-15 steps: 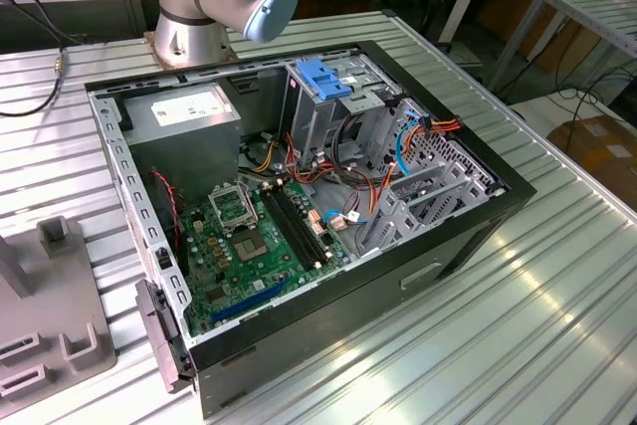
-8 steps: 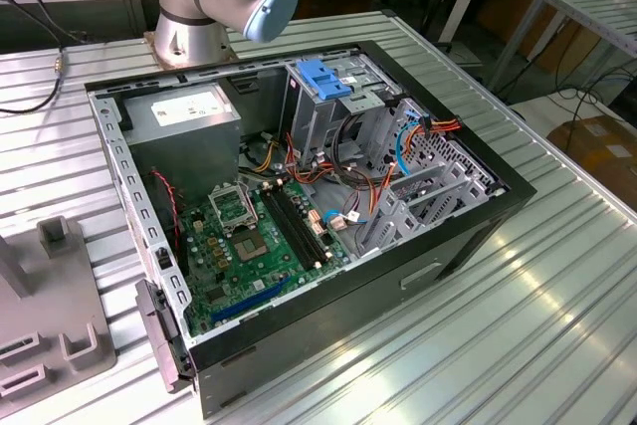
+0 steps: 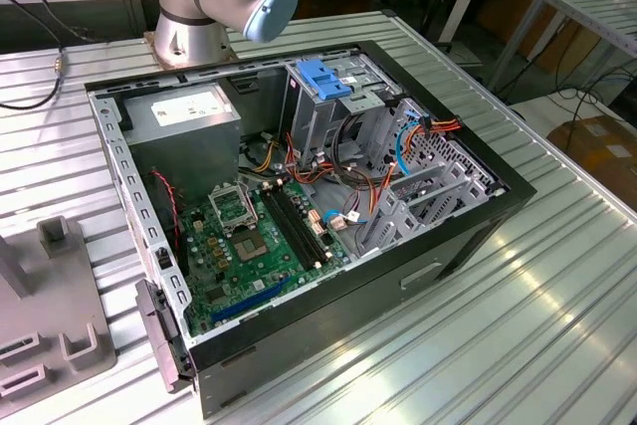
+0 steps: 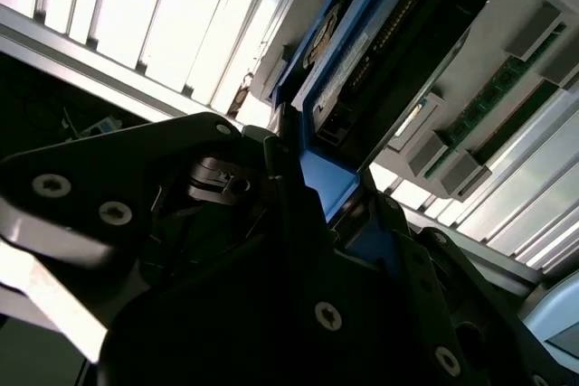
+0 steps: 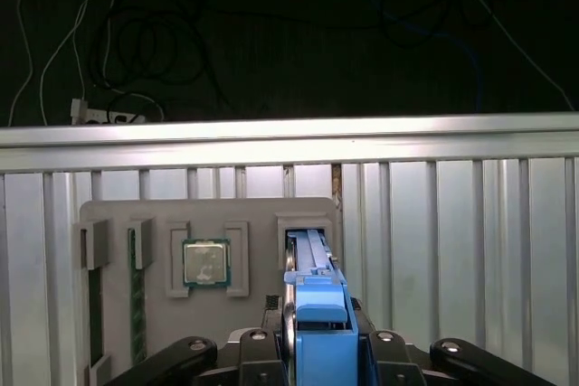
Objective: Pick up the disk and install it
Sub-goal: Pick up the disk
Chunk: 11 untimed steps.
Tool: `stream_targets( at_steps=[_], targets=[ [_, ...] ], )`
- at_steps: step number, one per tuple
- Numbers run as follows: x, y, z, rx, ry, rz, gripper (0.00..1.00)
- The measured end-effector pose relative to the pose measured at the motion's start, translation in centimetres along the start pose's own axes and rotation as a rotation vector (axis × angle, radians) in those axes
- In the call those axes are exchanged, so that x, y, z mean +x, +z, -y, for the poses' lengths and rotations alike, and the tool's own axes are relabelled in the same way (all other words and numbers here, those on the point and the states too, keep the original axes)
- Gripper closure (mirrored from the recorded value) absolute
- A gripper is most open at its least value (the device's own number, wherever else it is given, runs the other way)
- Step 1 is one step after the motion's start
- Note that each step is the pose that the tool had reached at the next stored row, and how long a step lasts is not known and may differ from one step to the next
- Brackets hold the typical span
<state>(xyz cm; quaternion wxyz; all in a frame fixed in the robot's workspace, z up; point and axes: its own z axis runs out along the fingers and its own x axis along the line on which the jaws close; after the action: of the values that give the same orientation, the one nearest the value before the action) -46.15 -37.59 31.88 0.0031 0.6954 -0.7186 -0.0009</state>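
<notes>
Clamping the disk point(image 5: 318, 300) edge-on between its jaws, gripper point(image 5: 318, 343) sits close over the grey parts tray point(image 5: 118, 214), disk end at its slot point(image 5: 306, 230); pickup looks half done, fitting into the open computer case point(image 3: 398, 281) not yet begun.

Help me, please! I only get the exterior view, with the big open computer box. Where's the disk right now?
Observer: In the first wrist view, the disk stands on edge between the claw's fingers.
Operator: Where is that happening?
Observer: At a grey tray. The disk's far end is at a slot in it, and I can't tell whether it's lifted out.
Operator: Is anything else in the tray?
Observer: Yes, a square chip sits in a pocket beside that slot.
</notes>
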Motion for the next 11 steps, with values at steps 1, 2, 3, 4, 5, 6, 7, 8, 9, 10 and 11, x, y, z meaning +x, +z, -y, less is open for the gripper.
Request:
stream_targets(
  at_steps=[1, 2, 3, 4, 5, 6, 7, 8, 9, 10, 11],
  targets=[
    [0.0, -0.09, 0.0, -0.0001, 0.0, -0.0001, 0.63],
    [0.0, -0.14, 0.0, 0.0, 0.0, 0.0, 0.63],
    [0.0, -0.23, 0.0, -0.0001, 0.0, -0.0001, 0.63],
    [0.0, -0.3, 0.0, -0.0001, 0.0, -0.0001, 0.63],
    [0.0, -0.44, 0.0, -0.0001, 0.0, 0.0, 0.63],
    [0.0, -0.52, 0.0, -0.0001, 0.0, -0.0001, 0.63],
    [0.0, -0.6, 0.0, 0.0, 0.0, 0.0, 0.63],
    [0.0, -0.69, 0.0, -0.0001, 0.0, -0.0001, 0.63],
    [0.0, -0.75, 0.0, 0.0, 0.0, 0.0, 0.63],
    [0.0, -0.82, 0.0, 0.0001, 0.0, 0.0, 0.63],
    [0.0, -0.89, 0.0, 0.0, 0.0, 0.0, 0.63]
  ],
)
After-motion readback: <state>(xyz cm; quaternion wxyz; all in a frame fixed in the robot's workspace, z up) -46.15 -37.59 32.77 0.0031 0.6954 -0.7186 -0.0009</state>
